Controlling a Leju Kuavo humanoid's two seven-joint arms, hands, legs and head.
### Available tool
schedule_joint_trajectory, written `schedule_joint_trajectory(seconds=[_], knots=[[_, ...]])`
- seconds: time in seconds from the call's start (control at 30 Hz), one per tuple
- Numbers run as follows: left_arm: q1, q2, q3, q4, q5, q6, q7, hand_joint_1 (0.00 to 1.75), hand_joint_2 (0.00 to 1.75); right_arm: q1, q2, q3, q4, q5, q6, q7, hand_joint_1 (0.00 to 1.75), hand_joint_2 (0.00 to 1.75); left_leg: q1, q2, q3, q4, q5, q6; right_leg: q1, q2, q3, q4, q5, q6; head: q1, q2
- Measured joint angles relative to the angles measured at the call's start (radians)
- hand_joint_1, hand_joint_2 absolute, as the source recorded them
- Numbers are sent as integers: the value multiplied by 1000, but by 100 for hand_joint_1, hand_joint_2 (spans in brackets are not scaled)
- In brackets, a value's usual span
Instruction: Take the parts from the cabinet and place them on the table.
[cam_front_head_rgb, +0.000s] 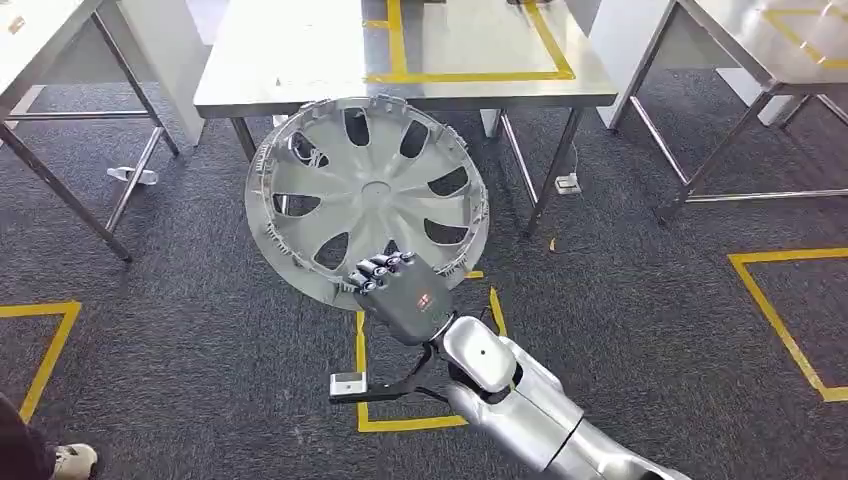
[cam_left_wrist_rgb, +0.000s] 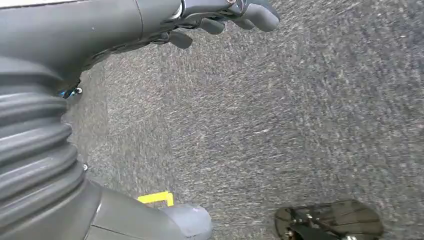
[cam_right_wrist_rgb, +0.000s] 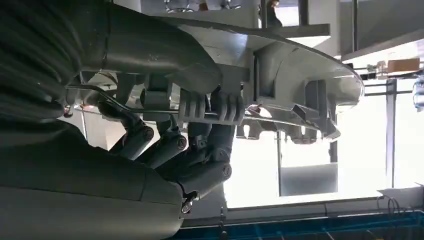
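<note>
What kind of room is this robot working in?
Probably a workshop or robot test lab: bare steel tables, yellow tape marking zones on grey carpet, and a car wheel cover gripped by the robot's right hand.

One grey hubcap (cam_front_head_rgb: 365, 190) held in one right hand (cam_front_head_rgb: 400, 290); one left hand (cam_left_wrist_rgb: 220, 17) over carpet; three steel tables: centre table (cam_front_head_rgb: 300, 60), left table (cam_front_head_rgb: 40, 40), right table (cam_front_head_rgb: 770, 40); one person's shoe (cam_front_head_rgb: 75, 460) at the floor corner
</note>
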Motion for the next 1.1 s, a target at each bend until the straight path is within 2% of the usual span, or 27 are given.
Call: schedule_joint_trajectory(seconds=[0.07,0.13,0.17,0.2,0.23,0.27,0.3,0.33,0.4,0.43,0.47,0.5,0.57,0.6,0.63,0.67,0.73,0.77,0.8,0.83,0.9,0.93,0.97,1.0,1.03,1.07,1.1], knots=[[-1,0,0,0,0,0,0,0,175,-1,0,0,0,1,0,0,175,175,-1,-1,31,-1,-19,-4,7,-2,60,-177,121,-18,1,0],[-3,-2,0,1,0,0,0,0,175,-5,0,0,2,21,-12,9,175,175,-6,-3,37,-3,-30,-16,16,-5,93,-230,108,-28,-2,0],[-6,-1,0,0,0,0,0,0,175,-10,1,0,1,35,-22,19,175,175,-5,-1,36,-7,-30,-20,17,-6,90,-230,103,-25,-3,0],[-6,-1,0,0,0,0,0,0,175,-13,1,0,1,51,-32,34,175,175,-4,2,39,-14,-30,-25,18,-3,89,-231,101,-28,-1,0],[-7,-1,0,0,0,0,-1,0,175,-16,1,0,1,68,-40,52,175,175,-6,4,46,-18,-33,-31,14,-1,94,-241,100,-30,-2,0],[-6,0,0,-1,0,1,-3,0,175,-17,2,-1,0,85,-42,70,175,175,-5,4,46,-15,-42,-37,2,-2,109,-254,102,-31,-1,0],[-6,0,0,-1,0,2,-6,0,175,-20,2,-4,-1,97,-46,85,175,175,-7,4,34,18,-55,-39,2,-2,119,-259,97,-39,-5,0],[-7,0,0,0,-1,2,-6,0,175,-25,2,-7,-1,106,-49,94,175,175,-7,3,-3,88,-82,-42,1,-2,123,-259,94,-44,-7,0],[-6,0,0,0,-1,2,-6,0,175,-28,1,-9,-1,116,-50,100,175,175,-3,3,-105,255,-137,-49,2,-1,131,-259,85,-49,-6,0],[-4,0,0,0,-1,2,-6,0,175,-27,0,-9,-1,117,-51,100,175,175,-3,3,-140,301,-137,-51,2,1,137,-259,80,-49,-7,0],[-3,1,0,0,-2,2,-6,0,175,-26,0,-9,-1,117,-50,100,175,175,-2,3,-151,297,-110,-52,1,4,145,-259,75,-47,-7,0],[-2,1,0,0,-2,2,-6,0,175,-26,0,-9,-1,117,-50,101,175,175,-2,3,-139,248,-61,-52,1,7,155,-259,68,-44,-7,0],[-3,3,0,0,-2,2,-6,0,175,-27,-1,-10,-2,116,-50,104,175,175,-1,3,-72,70,56,-49,-1,10,176,-256,53,-37,-7,0],[-2,3,0,0,-2,2,-6,0,175,-27,-1,-10,-1,116,-50,106,175,175,0,3,-53,9,72,-48,0,10,178,-254,46,-31,-7,0],[-4,3,0,0,-2,2,-6,0,175,-29,-1,-11,-2,116,-50,109,175,175,-5,1,-29,-15,52,-46,7,14,178,-247,37,-24,-9,0],[-6,3,0,0,-3,2,-6,0,175,-29,-2,-14,-5,114,-50,113,175,175,-3,0,-35,-12,50,-35,6,13,175,-249,37,-20,-5,0],[-4,3,0,0,-3,2,-6,0,175,-30,-5,-26,-11,109,-49,116,175,175,-7,-2,-36,-10,46,-22,5,13,178,-253,35,-8,-5,0],[-4,1,0,0,-3,2,-6,0,175,-31,-6,-33,-15,108,-47,116,175,175,0,-1,-31,-16,48,-13,4,13,179,-248,28,-1,-5,0],[-4,1,0,0,-3,2,-6,0,175,-33,-9,-42,-18,106,-47,118,175,175,0,-1,-27,-17,45,-8,3,8,168,-223,18,5,-2,0],[-5,1,0,0,-3,2,-8,0,175,-37,-11,-52,-21,105,-43,118,175,175,1,0,-25,-16,42,-3,2,4,135,-162,-11,11,2,0],[-5,1,0,0,-2,3,-8,0,175,-37,-16,-71,-31,105,-37,114,175,175,0,0,-23,-16,36,2,-2,2,35,6,-73,19,2,0],[-4,1,0,0,1,3,-8,0,175,-37,-19,-79,-32,105,-35,111,175,175,0,0,-20,-16,32,2,-2,1,-5,64,-80,21,2,0],[-3,1,0,0,6,3,-7,0,175,-38,-21,-87,-32,105,-39,106,175,175,0,-1,-15,-16,28,1,-4,0,-22,70,-61,21,3,0],[-3,1,0,0,14,4,-8,0,175,-41,-21,-93,-31,101,-45,101,175,175,0,-2,-8,-16,23,-1,-5,0,-13,28,-18,19,3,0],[-3,1,0,0,19,6,-8,0,175,-46,-21,-98,-30,98,-53,96,175,175,0,-2,0,-16,18,-3,-5,0,16,-47,36,16,3,0],[-3,0,0,0,25,7,-11,0,175,-55,-20,-104,-29,97,-62,91,175,175,1,-2,10,-16,11,-7,-5,-2,58,-148,93,11,4,0],[-3,0,1,0,31,9,-15,0,175,-65,-19,-108,-27,97,-67,87,175,175,0,-2,13,-16,6,-13,-4,-6,88,-232,123,7,4,0]])
